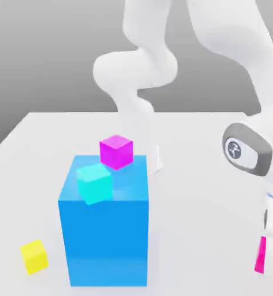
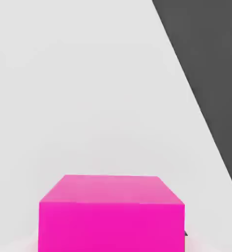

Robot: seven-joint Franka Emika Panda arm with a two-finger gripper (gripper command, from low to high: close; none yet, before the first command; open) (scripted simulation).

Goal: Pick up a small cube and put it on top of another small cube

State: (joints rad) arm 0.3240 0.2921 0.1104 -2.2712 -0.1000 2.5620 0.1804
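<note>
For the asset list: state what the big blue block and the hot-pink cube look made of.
Big blue block: smooth, slightly glossy plastic look, with faint reflections on its top; being a render, this is uncertain. Hot-pink cube: flat, matte, uniform colour, no texture or grain; material stays open.

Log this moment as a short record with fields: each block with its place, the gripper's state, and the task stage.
hot-pink cube: close under the hand camera; a sliver at the exterior view's lower right edge
purplish-magenta cube: on the big blue block, back edge
cyan cube: tilted at the blue block's upper front-left edge
big blue block: on the white table
yellow cube: on the table, to the exterior view's left of the blue block
gripper: shut on the hot-pink cube
stage: grasped, not yet stacked
</note>
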